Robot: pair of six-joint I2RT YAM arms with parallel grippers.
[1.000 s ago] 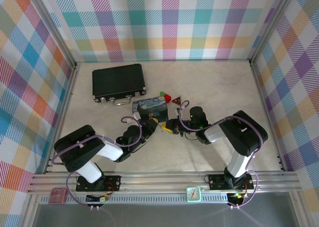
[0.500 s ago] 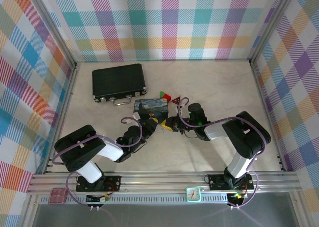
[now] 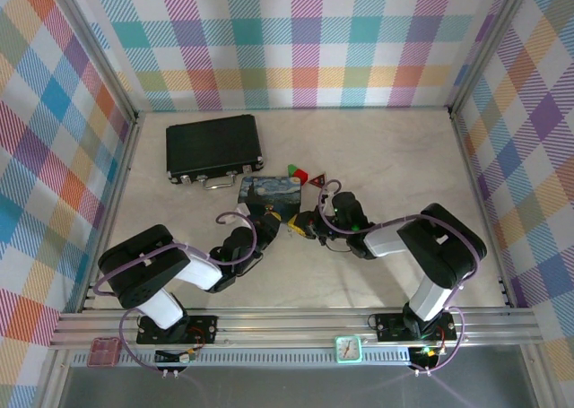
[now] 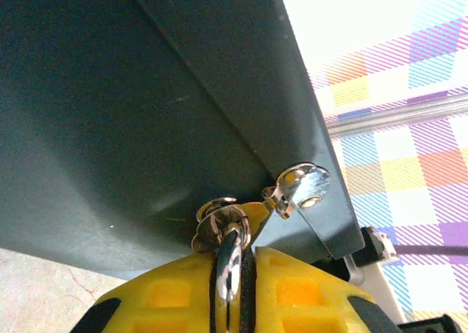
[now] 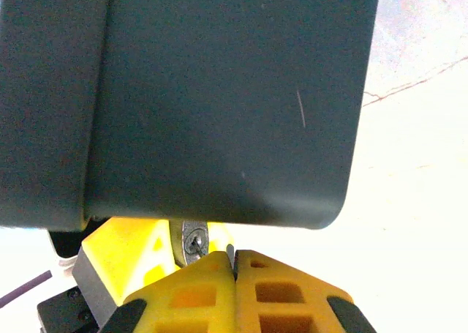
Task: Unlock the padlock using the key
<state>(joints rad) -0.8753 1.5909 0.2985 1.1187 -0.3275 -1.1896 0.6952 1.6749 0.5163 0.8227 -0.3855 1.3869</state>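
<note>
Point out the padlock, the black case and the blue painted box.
padlock (image 5: pixel 193 242), right wrist view, its keyhole face.
black case (image 3: pixel 213 146), top external view, its lid.
blue painted box (image 3: pixel 267 191), top external view, its painted top.

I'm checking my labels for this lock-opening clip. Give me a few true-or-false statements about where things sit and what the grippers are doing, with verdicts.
1. The black case lies apart from both grippers. True.
2. The left gripper stands wide open. False: it is shut on the padlock.
3. The right gripper is shut, fingers pressed together. True.
4. The red and green blocks sit on top of the black case. False: they lie on the table beside the blue painted box.
</note>
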